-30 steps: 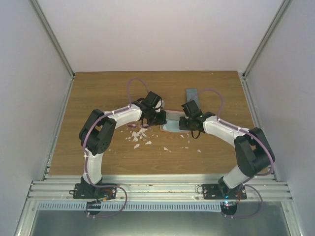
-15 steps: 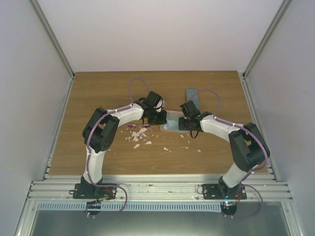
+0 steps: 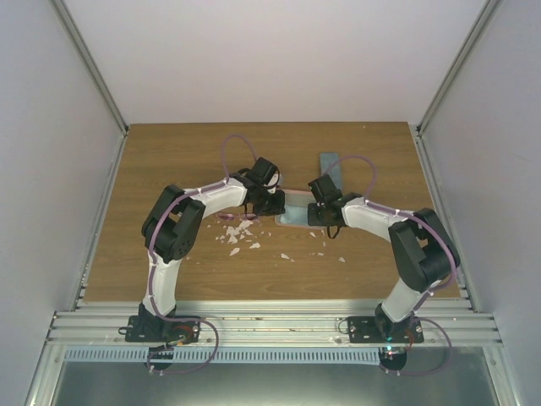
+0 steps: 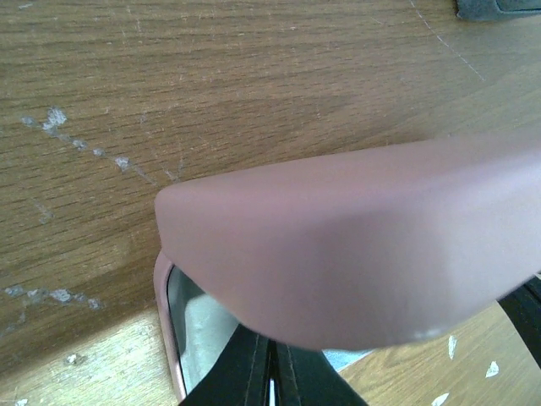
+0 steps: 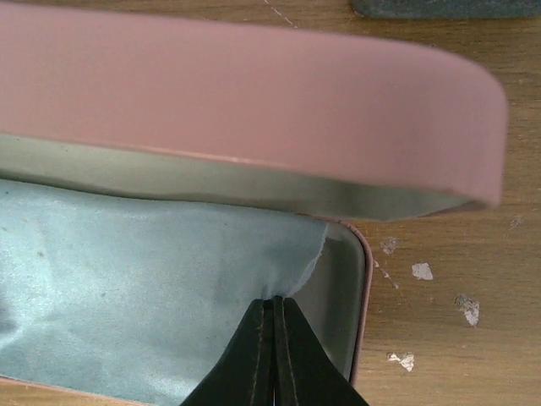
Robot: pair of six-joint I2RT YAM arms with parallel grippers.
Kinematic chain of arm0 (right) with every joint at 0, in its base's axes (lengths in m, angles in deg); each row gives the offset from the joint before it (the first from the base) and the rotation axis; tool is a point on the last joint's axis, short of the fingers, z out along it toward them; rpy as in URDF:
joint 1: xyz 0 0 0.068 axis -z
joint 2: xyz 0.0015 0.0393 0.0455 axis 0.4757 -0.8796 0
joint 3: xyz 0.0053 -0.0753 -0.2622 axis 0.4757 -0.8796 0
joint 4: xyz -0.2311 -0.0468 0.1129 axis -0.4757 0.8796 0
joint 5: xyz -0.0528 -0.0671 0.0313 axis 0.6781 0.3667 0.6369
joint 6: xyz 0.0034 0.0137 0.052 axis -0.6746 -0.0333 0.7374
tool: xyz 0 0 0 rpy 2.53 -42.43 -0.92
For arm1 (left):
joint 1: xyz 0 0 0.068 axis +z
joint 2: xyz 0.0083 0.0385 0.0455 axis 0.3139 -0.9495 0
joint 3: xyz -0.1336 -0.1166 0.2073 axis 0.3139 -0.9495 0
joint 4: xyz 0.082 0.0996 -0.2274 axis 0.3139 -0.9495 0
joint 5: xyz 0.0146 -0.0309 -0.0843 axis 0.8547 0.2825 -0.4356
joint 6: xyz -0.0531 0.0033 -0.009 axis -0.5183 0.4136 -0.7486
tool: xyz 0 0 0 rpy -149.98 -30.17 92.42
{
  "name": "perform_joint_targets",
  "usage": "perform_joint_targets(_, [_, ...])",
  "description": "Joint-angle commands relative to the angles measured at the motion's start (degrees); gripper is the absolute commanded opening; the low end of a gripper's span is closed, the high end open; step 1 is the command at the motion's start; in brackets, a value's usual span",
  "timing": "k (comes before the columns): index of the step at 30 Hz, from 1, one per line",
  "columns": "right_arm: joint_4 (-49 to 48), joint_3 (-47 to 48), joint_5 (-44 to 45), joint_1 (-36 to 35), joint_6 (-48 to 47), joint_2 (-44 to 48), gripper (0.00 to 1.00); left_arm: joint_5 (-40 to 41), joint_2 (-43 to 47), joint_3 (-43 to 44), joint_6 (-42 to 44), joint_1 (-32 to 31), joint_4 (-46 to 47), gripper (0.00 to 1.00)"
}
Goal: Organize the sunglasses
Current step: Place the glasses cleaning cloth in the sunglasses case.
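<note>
A pair of sunglasses shows in the top view, just left of my left gripper. An open pink case (image 3: 293, 200) lies mid-table between my two grippers, with a light blue cloth (image 3: 294, 219) lying in it. My right gripper (image 3: 318, 212) is at its right end. In the right wrist view it (image 5: 277, 301) is shut on the cloth's (image 5: 144, 271) right edge inside the case tray (image 5: 359, 279), under the raised lid (image 5: 254, 93). My left gripper (image 3: 275, 204) is at the left end. In the left wrist view it (image 4: 272, 348) is shut, its tips hidden under the lid (image 4: 355, 245).
An oblong blue-grey case (image 3: 330, 162) lies just behind the pink one; it also shows at the top of the left wrist view (image 4: 499, 7) and the right wrist view (image 5: 439, 7). Several white chips (image 3: 237, 233) are scattered on the wood in front of the left gripper.
The right arm's elbow and upper links have swung left, toward the middle. Both grippers stay at the pink case, the right one a touch further left.
</note>
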Motion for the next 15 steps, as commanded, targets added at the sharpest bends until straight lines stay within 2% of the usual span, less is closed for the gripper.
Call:
perform_joint_targets(1, [0.38,1.00,1.78,0.69,-0.79,-1.04,0.01,0.10,-0.79,1.78,0.88,0.15,0.31,0.06])
perform_joint_targets(3, [0.52,1.27,1.80,0.74,-0.88,-1.06,0.01,0.44,-0.72,1.76,0.88,0.15,0.06,0.08])
perform_joint_targets(5, [0.71,1.47,1.58,0.70,-1.00,-0.73,0.07,1.06,-0.53,1.93,0.93,0.16,-0.51,0.12])
perform_joint_targets(7, [1.06,1.87,1.59,0.71,-0.97,-0.11,0.17,1.54,0.15,2.08,1.11,0.14,-0.94,0.18])
perform_joint_targets(10, [1.59,1.95,2.47,0.72,-0.67,1.46,0.37,1.90,1.11,2.67,1.88,0.13,-2.09,0.26])
perform_joint_targets(11, [1.68,1.90,2.77,0.74,-0.66,1.93,0.40,2.14,1.51,2.75,2.06,0.11,-2.50,0.27])
perform_joint_targets(15, [0.99,1.98,1.48,0.66,-1.06,2.83,0.40,2.55,2.46,2.51,1.96,0.16,-3.26,0.29])
